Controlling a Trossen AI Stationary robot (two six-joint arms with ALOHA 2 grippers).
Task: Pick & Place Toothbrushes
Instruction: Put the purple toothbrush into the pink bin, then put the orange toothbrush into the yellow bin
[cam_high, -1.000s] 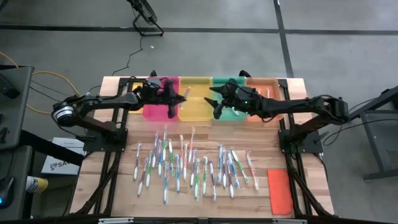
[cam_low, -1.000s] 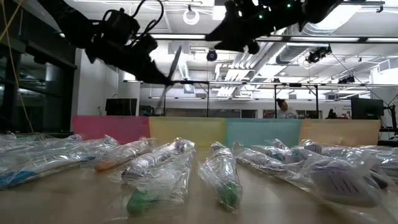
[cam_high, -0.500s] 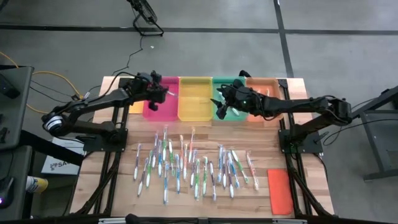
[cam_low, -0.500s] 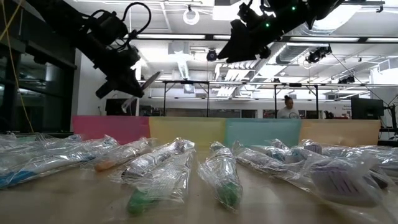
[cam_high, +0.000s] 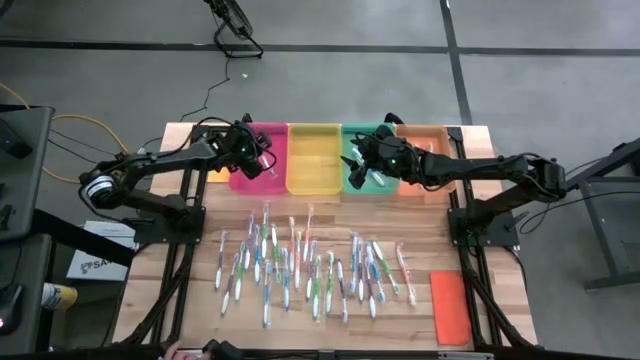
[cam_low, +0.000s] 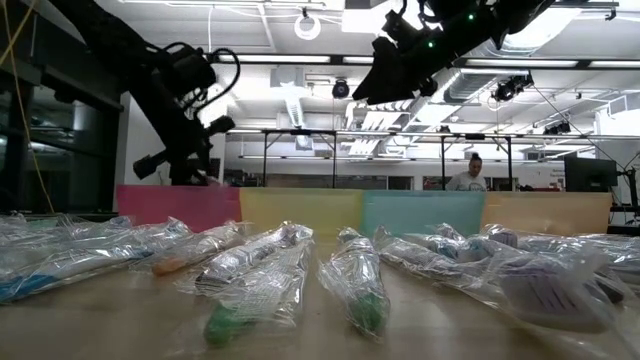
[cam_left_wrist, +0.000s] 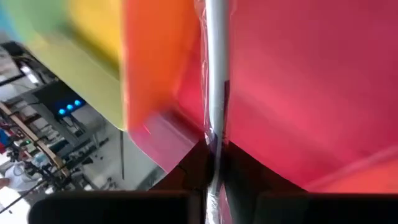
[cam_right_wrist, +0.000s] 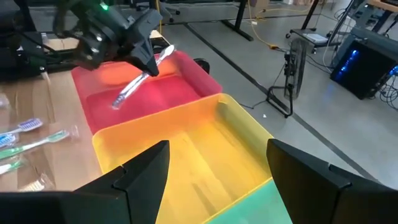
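Wooden tabletop (cam_high: 420, 235) carries a spread of wrapped toothbrushes (cam_high: 300, 265) in front of four coloured trays. Over the pink tray (cam_high: 245, 178), the left gripper (cam_high: 262, 158) pinches one wrapped toothbrush (cam_right_wrist: 140, 79). The right gripper (cam_high: 357, 172) hovers over the green tray (cam_high: 372, 183), fingers spread, empty.

Wooden worktop (cam_high: 420, 225), plank surface. Four trays in a row along its 12 o'clock edge, touching side to side: pink tray (cam_high: 243, 178), yellow tray (cam_high: 313, 170), green tray (cam_high: 370, 183), orange tray (cam_high: 432, 140). Flat orange lid (cam_high: 449, 307) lies near the 4 o'clock corner, well apart from the trays. Grey floor around, yellow cable (cam_high: 75, 122) at 9 o'clock. Person (cam_low: 472, 176) stands in the room behind, far off.
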